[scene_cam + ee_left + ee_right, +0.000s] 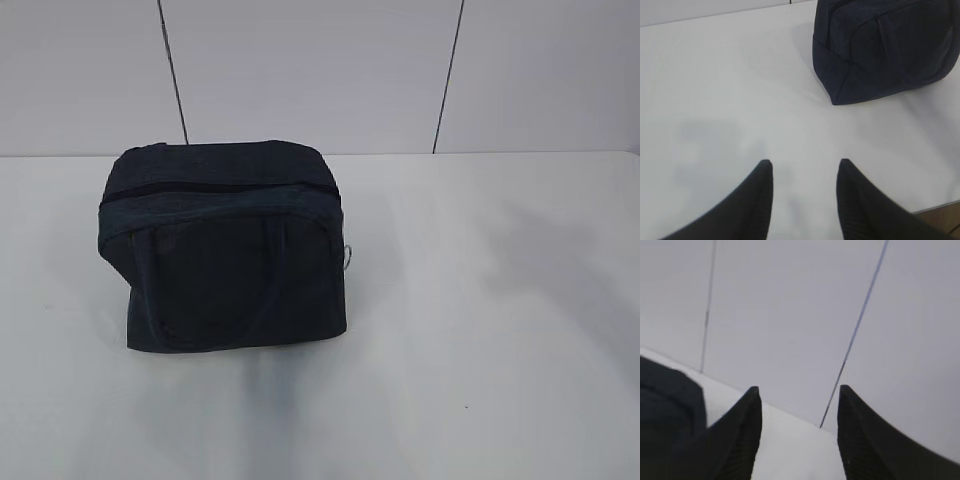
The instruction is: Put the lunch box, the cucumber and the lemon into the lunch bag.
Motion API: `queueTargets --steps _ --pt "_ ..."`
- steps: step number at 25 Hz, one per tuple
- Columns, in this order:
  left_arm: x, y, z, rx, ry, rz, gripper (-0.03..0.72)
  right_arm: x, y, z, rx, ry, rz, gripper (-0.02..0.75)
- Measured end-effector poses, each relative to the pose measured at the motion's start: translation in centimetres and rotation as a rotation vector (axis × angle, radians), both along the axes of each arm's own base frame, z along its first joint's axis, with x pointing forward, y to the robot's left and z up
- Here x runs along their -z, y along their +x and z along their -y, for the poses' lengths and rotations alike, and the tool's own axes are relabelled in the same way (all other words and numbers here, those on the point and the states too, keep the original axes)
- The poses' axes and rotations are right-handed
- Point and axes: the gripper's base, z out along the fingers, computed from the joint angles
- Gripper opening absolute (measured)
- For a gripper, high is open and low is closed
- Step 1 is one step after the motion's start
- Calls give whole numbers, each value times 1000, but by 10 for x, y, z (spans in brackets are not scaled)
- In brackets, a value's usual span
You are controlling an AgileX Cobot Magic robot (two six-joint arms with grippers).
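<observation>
The boxy dark navy fabric lunch bag (225,245) is sitting zipped on the white bench (480,330); left hand (804,167) and right hand (799,392) are hovering, both spread apart and empty.

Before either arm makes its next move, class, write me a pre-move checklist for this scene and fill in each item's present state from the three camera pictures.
1. Lunch bag standing upright on the table: ok.
2. Bag's zipper open enough to load: not ok; it looks shut along the top.
3. Silver ring pull findable: ok; it hangs at the bag's right end in the exterior view.
4. Left gripper open and empty: ok; it is over bare table, with the bag ahead to its right.
5. Right gripper open and empty: ok; it faces the wall, with the bag at lower left.
6. Lunch box, cucumber and lemon located: cannot tell; none shows in any view.
</observation>
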Motion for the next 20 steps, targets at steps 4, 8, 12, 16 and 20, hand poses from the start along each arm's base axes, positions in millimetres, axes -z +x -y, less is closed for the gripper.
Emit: queueTargets --steps 4,8,12,16,20 --pt "0 0 0 0 0 0 307 17 2 -4 -38 -46 -176 379" --pt "0 0 0 0 0 0 307 22 1 -4 -43 -34 -227 379" --pt "0 0 0 0 0 0 307 34 -3 -4 -59 -107 -347 379" --pt "0 0 0 0 0 0 307 48 -10 12 88 -188 -506 379" --pt "0 0 0 0 0 0 307 47 -22 26 218 -193 -525 379"
